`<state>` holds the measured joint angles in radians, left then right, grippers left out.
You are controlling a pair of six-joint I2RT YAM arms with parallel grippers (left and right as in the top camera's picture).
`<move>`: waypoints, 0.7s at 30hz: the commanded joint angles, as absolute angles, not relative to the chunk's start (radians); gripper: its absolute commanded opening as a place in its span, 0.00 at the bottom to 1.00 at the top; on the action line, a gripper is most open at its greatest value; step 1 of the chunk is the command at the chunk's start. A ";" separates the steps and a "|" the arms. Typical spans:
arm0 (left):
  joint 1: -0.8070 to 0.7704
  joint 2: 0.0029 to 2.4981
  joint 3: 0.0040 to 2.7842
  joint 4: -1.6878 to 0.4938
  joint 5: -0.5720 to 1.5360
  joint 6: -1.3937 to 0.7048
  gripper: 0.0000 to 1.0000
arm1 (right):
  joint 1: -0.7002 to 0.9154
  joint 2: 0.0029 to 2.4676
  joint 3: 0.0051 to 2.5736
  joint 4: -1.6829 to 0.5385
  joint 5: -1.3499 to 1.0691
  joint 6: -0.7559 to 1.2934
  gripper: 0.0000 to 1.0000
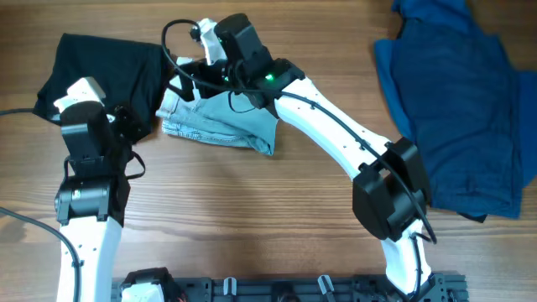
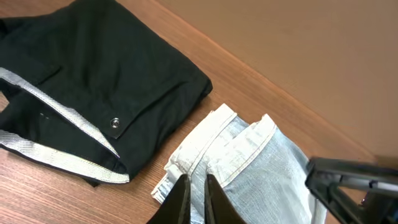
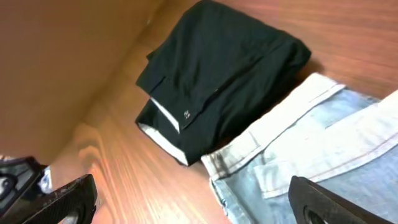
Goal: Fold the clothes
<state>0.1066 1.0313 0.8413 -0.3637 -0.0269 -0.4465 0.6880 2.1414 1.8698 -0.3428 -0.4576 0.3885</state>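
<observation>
folded garment (image 1: pixel 92 59) left | shorts (image 1: pixel 222 124) beside it, centre | spread garment (image 1: pixel 453 101) far right

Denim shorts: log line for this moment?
denim shorts: folded, beside black garment | left gripper: nearly closed high above the table | right gripper: open by shorts

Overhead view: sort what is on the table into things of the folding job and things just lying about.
Of the job:
- denim shorts, partly folded
- black white-trimmed garment, folded
- dark blue garment, not yet folded
- left gripper, high above the table
- right gripper, open

Just there:
- wooden table
- black rail at the near edge
- cable at the left edge
</observation>
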 commanded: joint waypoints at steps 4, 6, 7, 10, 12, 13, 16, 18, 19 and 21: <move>0.112 1.130 0.840 -0.293 0.117 -0.352 0.35 | 0.515 2.060 1.874 -0.545 -0.495 0.311 0.99; 0.112 1.280 0.908 -0.288 0.231 -0.292 0.47 | 0.403 2.028 1.874 -0.717 -0.495 0.233 1.00; 0.112 1.376 0.984 -0.330 0.274 -0.257 0.51 | 0.355 2.019 1.874 -0.781 -0.495 0.198 0.99; 0.112 1.657 1.288 -0.564 0.304 -0.104 0.63 | 0.223 2.012 1.874 -0.939 -0.495 0.097 1.00; 0.112 1.869 1.529 -0.751 0.303 -0.001 0.64 | 0.168 2.012 1.874 -0.979 -0.495 0.072 0.99; 0.112 1.917 1.578 -0.780 0.303 0.020 0.64 | 0.155 2.012 1.874 -0.986 -0.495 0.056 1.00; 0.125 2.059 1.672 -0.787 0.295 0.054 0.68 | 0.149 2.012 1.874 -1.005 -0.463 0.036 1.00; 0.137 2.079 1.672 -0.788 0.295 0.078 0.70 | 0.149 2.012 1.874 -1.003 -0.461 0.034 1.00; 0.148 2.100 1.672 -0.803 0.304 0.120 0.71 | 0.149 2.012 1.874 -0.999 -0.461 0.034 1.00; 0.151 2.130 1.671 -0.824 0.307 0.159 0.72 | 0.149 2.012 1.874 -0.995 -0.461 0.034 1.00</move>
<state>0.1375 2.0926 1.6512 -0.8078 0.2867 0.0677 0.1459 2.0361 1.8725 -1.0019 -0.4706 0.0544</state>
